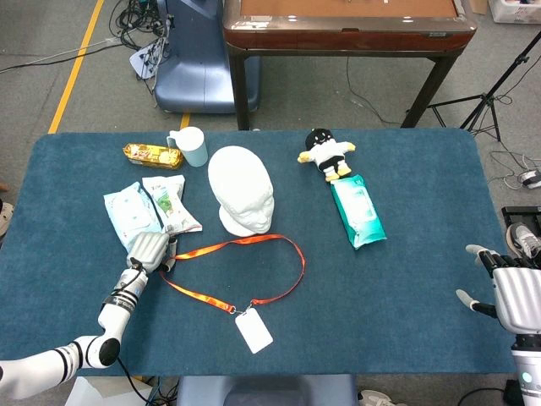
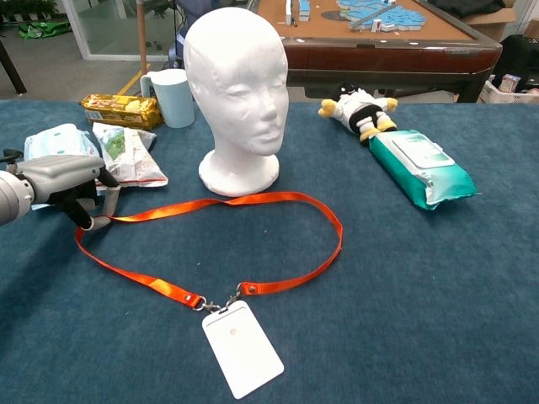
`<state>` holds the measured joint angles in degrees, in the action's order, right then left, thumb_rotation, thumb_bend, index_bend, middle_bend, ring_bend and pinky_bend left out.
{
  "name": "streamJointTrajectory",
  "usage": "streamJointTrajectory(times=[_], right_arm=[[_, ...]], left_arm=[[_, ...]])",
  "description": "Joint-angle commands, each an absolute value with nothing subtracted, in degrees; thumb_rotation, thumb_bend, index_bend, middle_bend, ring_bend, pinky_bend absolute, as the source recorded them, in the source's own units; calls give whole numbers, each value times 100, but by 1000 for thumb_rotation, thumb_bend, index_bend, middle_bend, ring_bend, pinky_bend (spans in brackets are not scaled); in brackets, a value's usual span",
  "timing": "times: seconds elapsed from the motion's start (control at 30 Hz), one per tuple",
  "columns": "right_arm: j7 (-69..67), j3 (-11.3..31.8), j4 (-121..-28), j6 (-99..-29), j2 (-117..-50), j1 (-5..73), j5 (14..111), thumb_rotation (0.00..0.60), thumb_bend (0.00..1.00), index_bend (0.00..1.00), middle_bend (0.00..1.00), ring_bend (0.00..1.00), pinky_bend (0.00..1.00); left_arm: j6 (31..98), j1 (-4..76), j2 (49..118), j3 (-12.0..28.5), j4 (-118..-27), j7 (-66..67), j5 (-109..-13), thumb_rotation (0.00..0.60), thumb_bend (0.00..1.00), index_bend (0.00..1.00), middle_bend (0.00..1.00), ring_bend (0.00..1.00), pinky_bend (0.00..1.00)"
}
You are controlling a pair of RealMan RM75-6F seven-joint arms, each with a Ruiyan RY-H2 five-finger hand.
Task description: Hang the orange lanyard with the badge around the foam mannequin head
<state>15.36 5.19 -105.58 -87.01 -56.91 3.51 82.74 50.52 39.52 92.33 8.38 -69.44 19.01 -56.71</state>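
Table w/ blue cloth carries everything; places below are given rel. to the foam mannequin head.

Mannequin head stands upright near table centre, face toward the robot.

Teal wipes pack lies well to the right of the head, lengthwise. Two more pouches to the head's left: pale blue wipes pack and green-printed pouch, side by side, touching.

Orange lanyard lies flat as an open loop just in front of the head's base, not around it; far strap runs close by the base, left end of loop reaches out to the left hand. White badge is clipped at the loop's near end, in front of the head, flat on the cloth.

Left hand sits front-left of the head, next to the pouches, fingers curled down onto the lanyard's left end, pinching the strap against the cloth.

Right hand is far right and front of the head, near table corner, fingers apart, holding nothing.

Plush toy lies behind-right of the head, just behind the teal pack. Light blue mug stands behind-left; gold snack pack touches it on the left.
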Motion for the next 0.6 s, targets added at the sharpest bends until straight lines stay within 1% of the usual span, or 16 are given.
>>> streamJointTrajectory(times=[0.03,0.13,0.23,0.47,0.53,0.6], right_arm=[[1533,518,-10558,-8699,-5690,347,8268,600,51,304,446,477,460],[1554,517,-10556,-8653,-5695,363,8238,600,51,304,446,479,460],[1655,510,-10584,-8527,-5701,434,8231,600,51,304,446,480,485],[2026,566,-10805,-7987,-5746,793,8109,600,51,304,450,481,492],[2128,618,-10860,-7841,-5797,914,8020,600,51,304,467,493,536],[2226,688,-10900,-7650,-5869,1074,7899,600,51,304,495,534,625]], left_arm=[[5052,3950,9233,837,-6948,1894,-5682,600,390,619,1000,1000,891],[5108,3923,9200,851,-7039,1800,-5763,600,399,624,1000,1000,891],[5215,3871,9100,835,-7221,1675,-5944,600,399,627,1000,1000,891],[5365,3803,8842,783,-7701,1639,-6190,600,399,624,1000,1000,891],[5373,3799,8813,769,-7778,1659,-6209,600,399,624,1000,1000,891],[5385,3798,8798,756,-7842,1696,-6223,600,399,622,1000,1000,891]])
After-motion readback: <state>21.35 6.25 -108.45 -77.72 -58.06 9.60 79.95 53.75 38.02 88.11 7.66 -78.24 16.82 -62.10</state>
